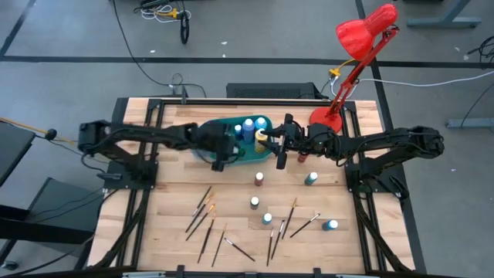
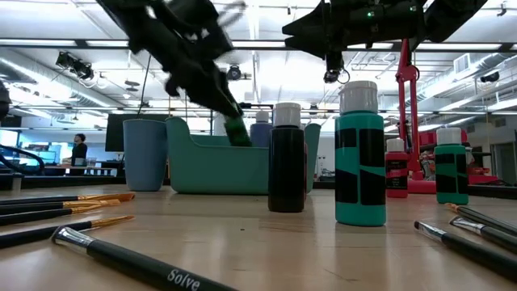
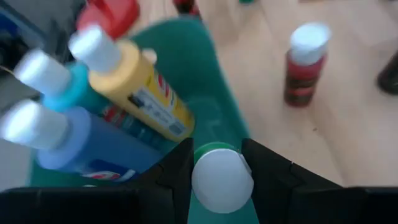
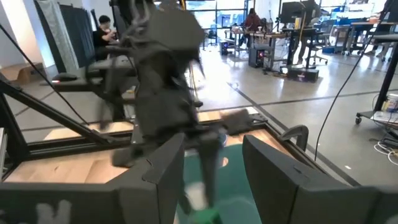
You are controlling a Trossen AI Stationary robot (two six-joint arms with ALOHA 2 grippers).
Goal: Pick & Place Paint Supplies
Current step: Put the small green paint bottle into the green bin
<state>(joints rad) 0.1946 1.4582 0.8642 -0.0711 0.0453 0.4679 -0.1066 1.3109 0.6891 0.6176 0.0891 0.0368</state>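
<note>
The left gripper (image 3: 221,171), jaws clamped on a white-capped green paint bottle (image 3: 222,180), hangs over the teal plastic bin (image 1: 231,158), which lies directly below, while the open-jawed right gripper (image 1: 279,145) waits at the bin's three o'clock.

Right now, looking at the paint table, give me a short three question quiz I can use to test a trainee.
1. True or false: the left gripper holds a green paint bottle with a white cap over the teal plastic bin.
2. Which gripper has nothing between its fingers?
3. Multiple choice: the yellow paint bottle with a white cap lies A) on the wooden table, B) in the bin, C) under the red desk lamp.

Key: 1 true. 2 the right gripper. 3 B.
</note>
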